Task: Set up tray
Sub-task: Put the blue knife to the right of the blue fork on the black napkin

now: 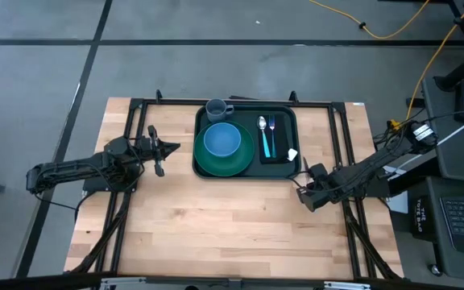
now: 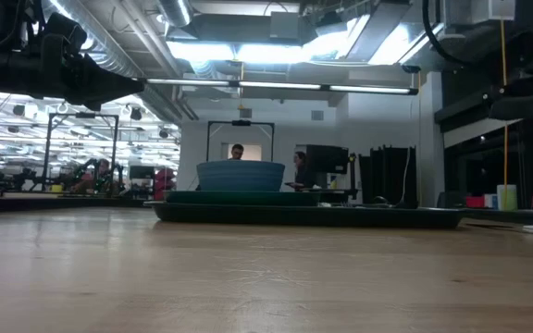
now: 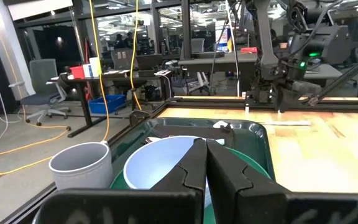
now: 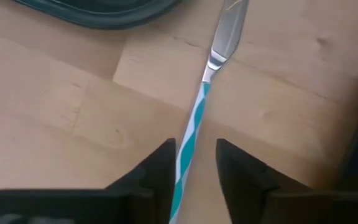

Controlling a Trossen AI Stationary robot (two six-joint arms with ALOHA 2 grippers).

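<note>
While sitting at the back middle of the desk (image 1: 216, 225), tray (image 1: 284, 113) carries plate (image 1: 244, 165) with blue bowl (image 1: 221, 140) on it, grey cup (image 1: 217, 109) at a back corner, spoon (image 1: 263, 129) and fork (image 1: 271, 127) on black napkin (image 1: 276, 153). Left gripper (image 1: 166, 147) just beside the tray's left edge, pointed at it, jaws clenched with nothing between. Right gripper (image 1: 306, 196) low over the wood near the tray's front right corner, jaws parted slightly above the teal-and-white striped handle of a knife (image 4: 197, 112), blade towards the tray.
</note>
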